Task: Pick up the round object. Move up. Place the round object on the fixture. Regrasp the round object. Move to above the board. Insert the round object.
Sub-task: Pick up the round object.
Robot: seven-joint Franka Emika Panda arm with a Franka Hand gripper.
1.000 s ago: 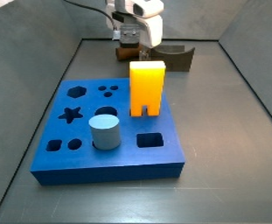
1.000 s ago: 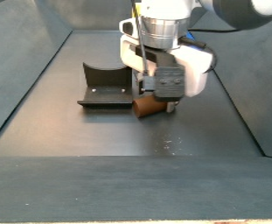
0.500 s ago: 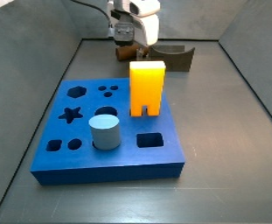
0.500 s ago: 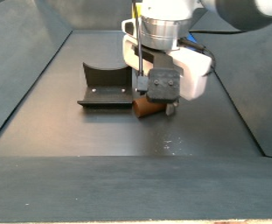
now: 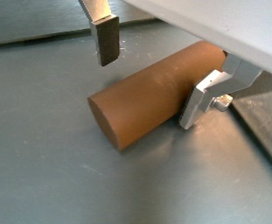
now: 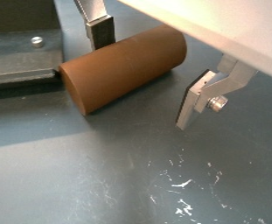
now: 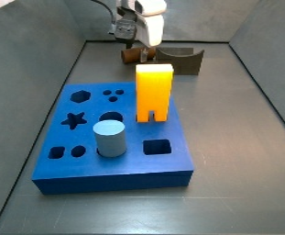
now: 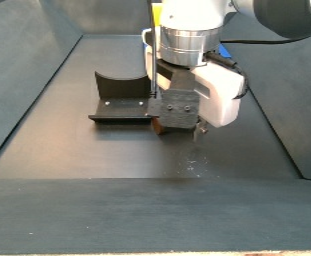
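Two fingers (image 5: 105, 39) seemingly astride round object (image 5: 162, 92)

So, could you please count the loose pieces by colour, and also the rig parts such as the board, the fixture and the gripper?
Brown: 1, the round object, lying on the floor between the open gripper fingers
Pale grey-blue: 1, the cylinder standing on the board
Orange-yellow: 1, the tall block
Blue: 1, the board
Dark: 1, the fixture
Gripper: 1
Total: 6
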